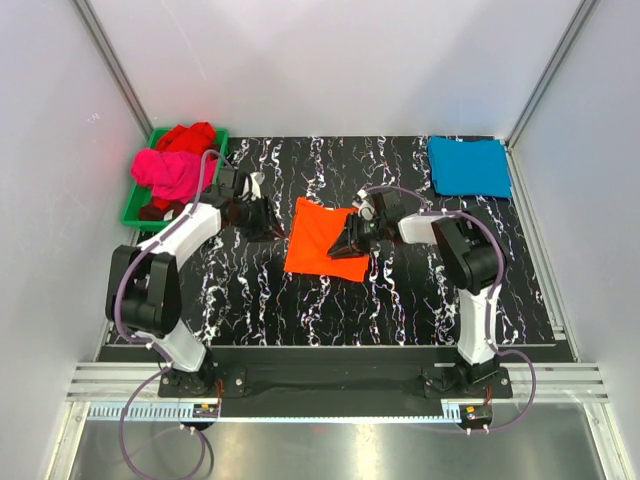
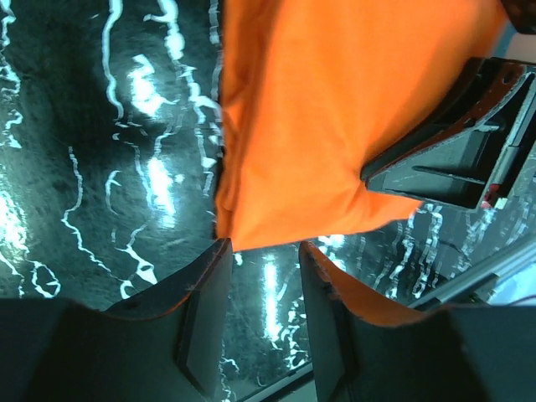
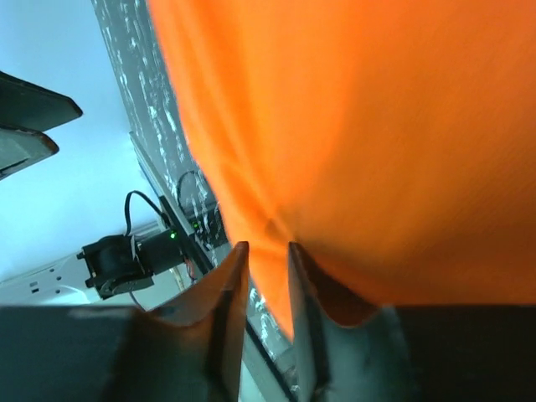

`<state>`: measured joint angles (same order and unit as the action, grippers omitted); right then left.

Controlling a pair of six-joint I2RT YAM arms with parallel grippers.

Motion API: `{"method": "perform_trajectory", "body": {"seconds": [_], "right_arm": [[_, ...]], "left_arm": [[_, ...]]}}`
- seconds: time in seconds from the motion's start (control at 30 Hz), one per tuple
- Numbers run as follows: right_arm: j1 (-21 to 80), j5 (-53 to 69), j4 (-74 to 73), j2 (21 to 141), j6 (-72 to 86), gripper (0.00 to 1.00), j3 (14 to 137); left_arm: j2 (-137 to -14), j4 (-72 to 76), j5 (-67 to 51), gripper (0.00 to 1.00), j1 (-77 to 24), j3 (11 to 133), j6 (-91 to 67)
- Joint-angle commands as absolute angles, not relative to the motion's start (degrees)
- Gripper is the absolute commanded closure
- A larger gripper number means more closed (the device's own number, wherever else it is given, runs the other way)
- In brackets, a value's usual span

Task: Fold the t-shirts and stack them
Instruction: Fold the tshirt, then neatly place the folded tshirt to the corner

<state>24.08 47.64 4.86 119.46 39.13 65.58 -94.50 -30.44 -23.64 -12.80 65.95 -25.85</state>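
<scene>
the orange t-shirt [image 1: 315, 240] lies in the middle of the black marbled tabletop [image 1: 400, 310], partly folded, between the two arms. the right pincer [image 3: 267, 247] is clenched on the cloth at the shirt's right edge; in the right wrist view the orange fabric gathers into creases right where the two fingertips meet, and from above that edge looks slightly raised off the tabletop. the left pincer [image 2: 264, 245] hovers above the tabletop at the shirt's left side with its jaws apart; bare tabletop shows through the gap between its fingers [image 2: 205, 318], and the shirt's corner lies just beyond the tips, close but not gripped. the left wrist view also catches the right pincer pressed onto the orange cloth on the far side.

the teal-blue t-shirt [image 1: 468, 166] rests folded flat in the far right corner of the tabletop, well apart from both arms. the magenta t-shirt [image 1: 165, 172] and the red t-shirt [image 1: 190, 135] are bunched together in the green tray [image 1: 132, 208] at the far left, the red one behind the magenta
</scene>
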Motion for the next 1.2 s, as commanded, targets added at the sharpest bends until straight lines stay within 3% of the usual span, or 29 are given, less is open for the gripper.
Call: {"method": "perform_trajectory", "body": {"seconds": [0.0,0.03,0.07,0.17,0.2,0.27,0.4,0.73,1.17], "right_arm": [[24.43,45.53,-2.87,110.67,35.69,0.66,69.68],[24.35,43.35,-4.64,107.78,34.29,0.62,70.22],[24.35,41.59,-9.10,106.45,33.49,0.49,70.83],[23.39,35.08,-15.63,103.55,31.82,0.38,72.95],[23.03,34.20,-16.34,103.01,31.73,0.24,73.04],[22.42,29.11,-19.49,102.22,31.38,0.11,73.65],[21.62,23.05,-21.44,102.57,32.25,0.00,75.05],[19.78,15.82,-21.63,107.48,30.24,0.00,75.15],[21.44,20.22,-10.99,114.96,29.71,0.03,68.47]], "left_arm": [[-89.74,-30.06,-27.14,0.56,-12.92,65.39,-26.54],[-88.26,-29.80,-27.94,0.56,-12.92,64.61,-26.98],[-87.46,-29.45,-28.65,0.56,-12.92,64.25,-27.07],[-84.22,-28.83,-31.19,0.55,-12.92,62.24,-27.60],[-83.33,-28.57,-31.81,0.55,-12.92,61.36,-27.86],[-80.44,-26.91,-34.71,0.54,-12.92,58.64,-29.34],[-75.43,-23.82,-40.68,0.53,-12.92,53.81,-31.90],[-64.60,-28.38,-39.82,0.50,-12.92,50.18,-29.10],[-67.05,-31.64,-37.97,0.50,-12.83,51.85,-26.01]]}}
